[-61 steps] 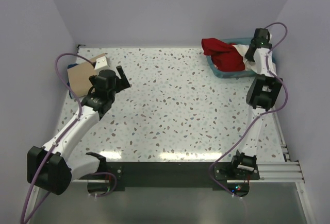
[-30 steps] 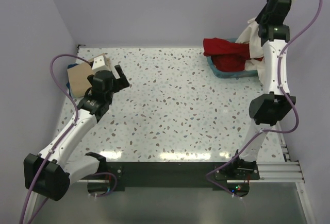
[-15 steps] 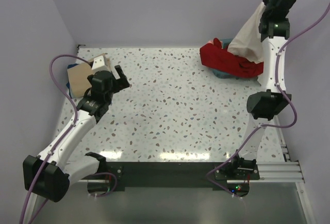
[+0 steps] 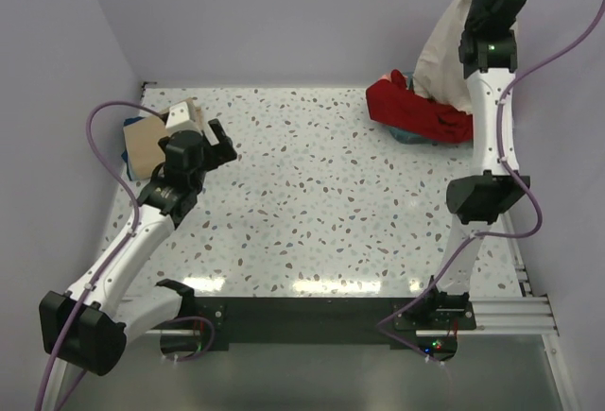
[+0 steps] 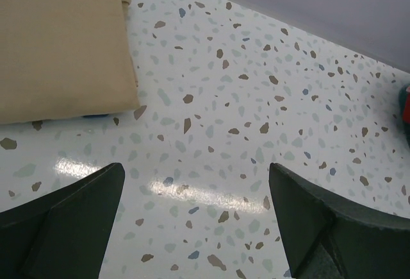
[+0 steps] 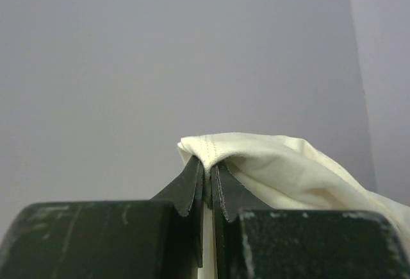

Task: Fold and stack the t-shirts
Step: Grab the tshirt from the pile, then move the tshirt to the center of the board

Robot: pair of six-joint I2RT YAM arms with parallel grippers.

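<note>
Right gripper [image 6: 208,167] is high up at 1 o'clock in the top view, above the far right corner. Its jaws are pressed together with only a thin fold between them, pinching the stitched hem of the large cream cloth t-shirt [image 6: 282,163]. That shirt hangs from the pinch as a long drape, and its lower end reaches the pile below. Under it, at 1 to 2 o'clock on the speckled terrazzo tabletop [image 4: 321,194], a crumpled red cloth t-shirt [image 4: 416,107] spills over the teal plastic basket [image 4: 408,134]. The basket is mostly hidden, only bits of rim showing. The cream hem touches the red cloth; cannot tell whether any of it lies inside the basket. Left gripper [image 4: 219,143] hovers over the table at 10 o'clock with its jaws spread wide and nothing between them. The left wrist view shows bare speckled surface in the gap. Just beside it at 9 to 10 o'clock, by the left wall, a tan folded cloth t-shirt [image 5: 64,42] lies flat, with a sliver of dark blue cloth [image 5: 96,116] peeking out under its near edge. Left gripper is near the tan shirt, not touching it. The two grippers are well apart.
</note>
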